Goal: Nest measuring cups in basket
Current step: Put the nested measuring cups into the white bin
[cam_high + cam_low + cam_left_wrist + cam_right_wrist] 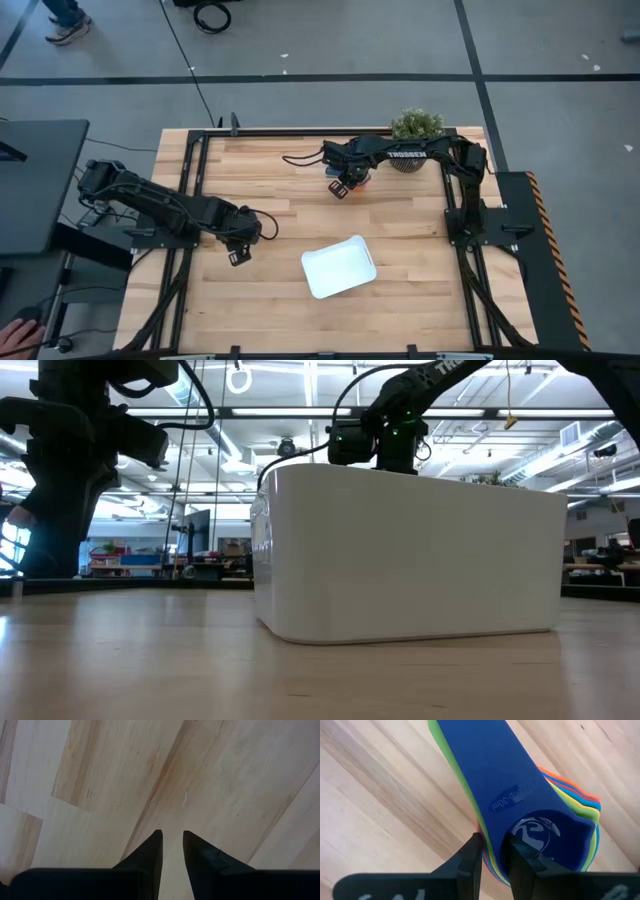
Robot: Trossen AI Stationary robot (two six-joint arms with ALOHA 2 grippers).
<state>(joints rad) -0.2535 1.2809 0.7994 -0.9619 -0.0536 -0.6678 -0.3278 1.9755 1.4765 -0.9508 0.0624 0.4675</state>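
Cups: nested stack (pixel 520 795), dark blue on top, green, yellow and orange edges showing, on the wood near the plant pot (pixel 416 127), well apart from the basket.
Basket: white tray (pixel 339 267), bare table (pixel 280 200) on all sides.
Right claw (pixel 492 851): fingers clenched on the stack's rim.
Left claw (pixel 171 845): beside the basket, narrow gap, holding nothing.
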